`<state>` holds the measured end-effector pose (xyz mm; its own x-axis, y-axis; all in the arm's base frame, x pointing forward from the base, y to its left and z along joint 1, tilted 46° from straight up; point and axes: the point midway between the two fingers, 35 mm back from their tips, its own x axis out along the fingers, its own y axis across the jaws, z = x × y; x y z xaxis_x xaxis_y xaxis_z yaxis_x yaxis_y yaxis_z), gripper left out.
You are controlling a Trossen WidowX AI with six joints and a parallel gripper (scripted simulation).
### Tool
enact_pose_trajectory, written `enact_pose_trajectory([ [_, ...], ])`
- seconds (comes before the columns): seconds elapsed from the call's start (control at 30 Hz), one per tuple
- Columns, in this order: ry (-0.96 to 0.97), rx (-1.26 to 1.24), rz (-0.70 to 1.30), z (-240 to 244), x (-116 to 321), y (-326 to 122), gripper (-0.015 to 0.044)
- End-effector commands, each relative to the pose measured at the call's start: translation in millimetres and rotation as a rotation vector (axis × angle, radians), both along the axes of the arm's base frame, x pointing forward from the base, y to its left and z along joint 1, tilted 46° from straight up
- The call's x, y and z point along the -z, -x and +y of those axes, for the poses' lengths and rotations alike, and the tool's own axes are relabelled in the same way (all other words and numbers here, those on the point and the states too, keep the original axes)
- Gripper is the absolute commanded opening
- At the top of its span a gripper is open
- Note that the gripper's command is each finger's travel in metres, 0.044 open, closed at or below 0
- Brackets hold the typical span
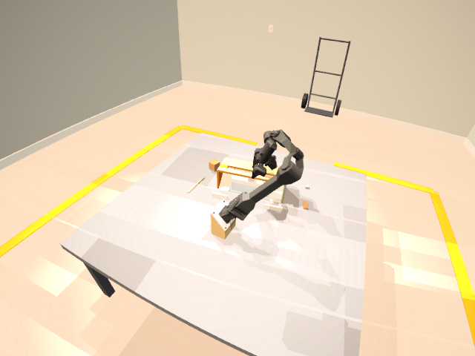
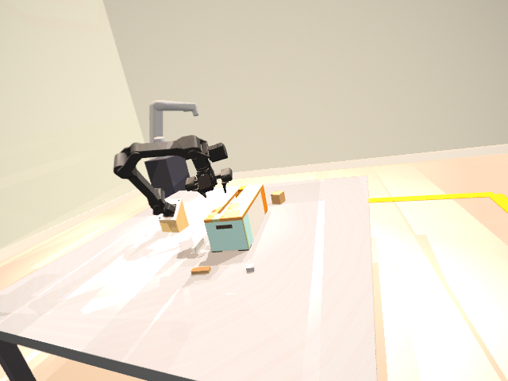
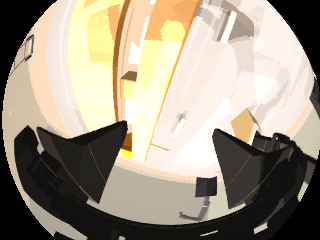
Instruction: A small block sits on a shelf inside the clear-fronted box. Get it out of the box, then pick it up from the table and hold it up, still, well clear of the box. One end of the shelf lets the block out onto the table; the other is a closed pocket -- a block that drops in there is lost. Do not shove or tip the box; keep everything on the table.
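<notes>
- Top: your hand (image 1: 263,172) (image 2: 214,193) (image 3: 170,127) hangs over the box (image 1: 234,162) (image 2: 229,238) (image 3: 162,60), probably to work through its slot; the stick (image 1: 196,185) (image 3: 160,147) lies apart, perhaps as a pusher.
- Exterior: your hand is released, fingers wide and pointing down, likely to spare the box a knock.
- Wrist: what you'd take for the block (image 3: 128,89) shows inside, through the slot: tan, boxy, darker on one face; its support is unclear.

A pale grey desk (image 1: 172,245) (image 2: 286,307) (image 3: 200,75) bears the box (image 1: 237,162) (image 2: 227,238) (image 3: 95,50). Beyond the box's teal end lie an orange block (image 1: 305,204) (image 2: 201,270) and a small pale cube (image 1: 307,186) (image 2: 250,268). Near its opposite end are a wooden cube (image 1: 213,165) (image 2: 277,197) and a thin stick (image 1: 196,185) (image 3: 160,147). A wooden wedge (image 1: 221,228) (image 2: 174,225) (image 3: 243,124) stands apart from the box's clear front.
</notes>
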<state>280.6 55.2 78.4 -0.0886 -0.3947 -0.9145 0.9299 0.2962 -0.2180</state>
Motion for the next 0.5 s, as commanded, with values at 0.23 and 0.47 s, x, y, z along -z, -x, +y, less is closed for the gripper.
enact_pose_trajectory([
  [0.23,0.07,0.176,-0.105,-8.1,-4.1,-12.3,0.04],
  [0.47,0.07,0.176,-0.106,-13.6,0.5,-13.3,0.04],
])
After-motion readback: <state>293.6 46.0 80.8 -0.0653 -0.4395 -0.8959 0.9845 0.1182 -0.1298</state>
